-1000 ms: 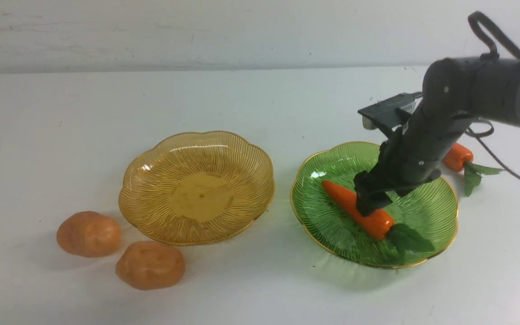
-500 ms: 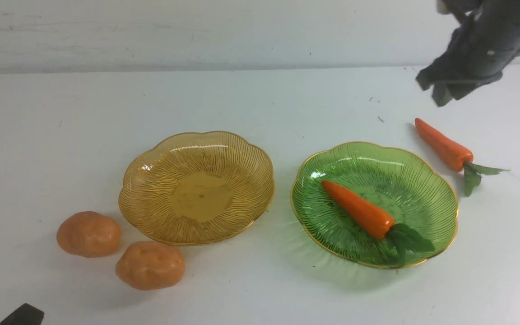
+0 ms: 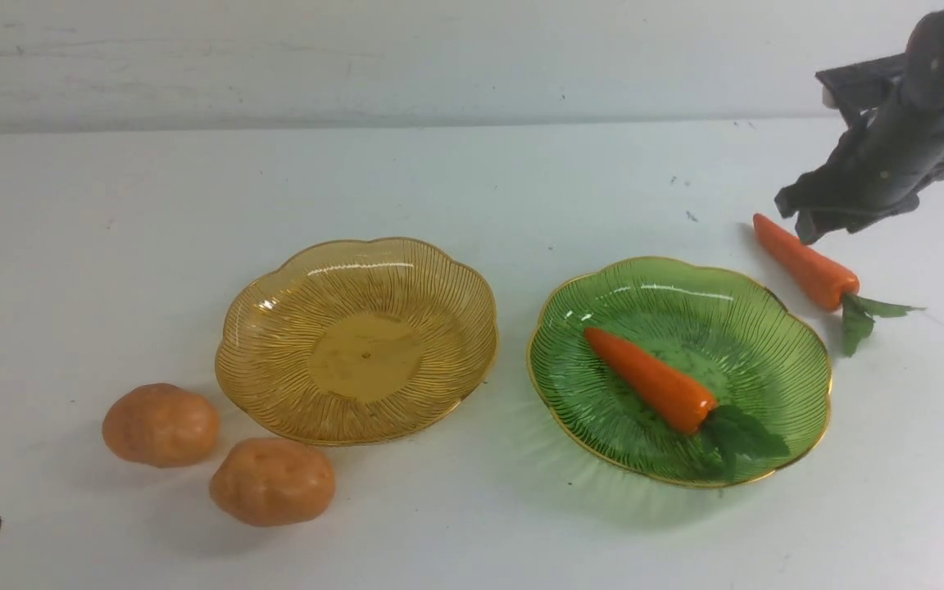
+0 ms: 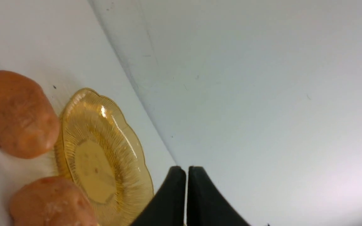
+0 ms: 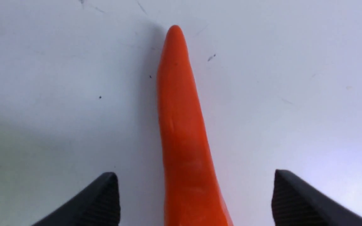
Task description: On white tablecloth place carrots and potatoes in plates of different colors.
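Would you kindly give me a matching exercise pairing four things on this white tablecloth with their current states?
1. amber-yellow ribbed translucent plate
2. green ribbed translucent plate
3. lumpy orange-tan toy potatoes
4. farther glossy orange toy carrot

a. holds a leafy orange toy carrot
b. under the open right gripper
c. holds nothing
d. on the white tablecloth beside the amber plate

Pairs: 1-c, 2-a, 3-d, 4-b.

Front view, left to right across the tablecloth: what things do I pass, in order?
Lumpy orange-tan toy potato → second, nearer potato → amber-yellow ribbed translucent plate → green ribbed plate holding a glossy orange toy carrot → second carrot lying on the white tablecloth.
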